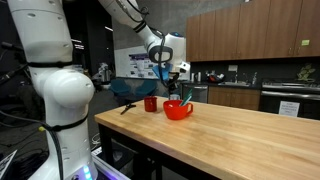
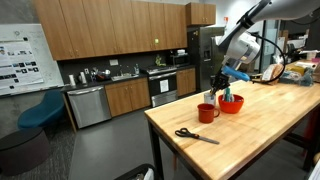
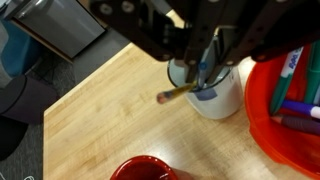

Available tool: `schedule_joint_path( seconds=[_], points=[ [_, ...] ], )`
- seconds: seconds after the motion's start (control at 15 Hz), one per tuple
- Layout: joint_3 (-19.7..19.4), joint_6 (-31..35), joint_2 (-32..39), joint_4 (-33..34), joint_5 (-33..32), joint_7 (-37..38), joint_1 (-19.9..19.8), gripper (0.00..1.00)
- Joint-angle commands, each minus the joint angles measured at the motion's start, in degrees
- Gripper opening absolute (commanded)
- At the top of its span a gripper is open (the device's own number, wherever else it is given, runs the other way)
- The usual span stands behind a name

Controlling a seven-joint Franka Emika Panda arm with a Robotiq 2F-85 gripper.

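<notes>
In the wrist view my gripper (image 3: 203, 68) comes in from the top, its fingers reaching down into a white cup (image 3: 224, 102) that holds writing tools. The fingers stand close together around a thin blue pen (image 3: 204, 62) in the cup. A brown pencil (image 3: 178, 95) leans out of the cup to the left, beside the fingers. Both exterior views show the gripper (image 1: 176, 78) (image 2: 225, 85) hanging just above the white cup on the wooden table (image 1: 250, 135).
The red bowl (image 3: 280, 125) with markers sits right beside the cup. A red mug (image 3: 142, 170) (image 1: 151, 103) (image 2: 207, 112) stands close by. Black scissors (image 1: 127, 106) (image 2: 197, 135) lie near the table's end. Kitchen cabinets stand behind.
</notes>
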Motion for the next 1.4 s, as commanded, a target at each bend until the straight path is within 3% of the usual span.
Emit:
schedule_joint_path(
  seconds=[0.0, 0.4, 0.8, 1.33],
  points=[
    [0.18, -0.46, -2.15, -0.70, -1.35, 1.73, -0.33, 0.00],
    [-0.24, -1.06, -3.54, -0.04, -1.70, 1.54, -0.56, 0.02],
    [-1.54, -3.79, -8.02, 0.36, -6.22, 2.50, -1.87, 0.02],
    [-4.90, -17.58, -14.47, 3.23, -11.74, 0.86, -2.21, 0.02]
  ],
)
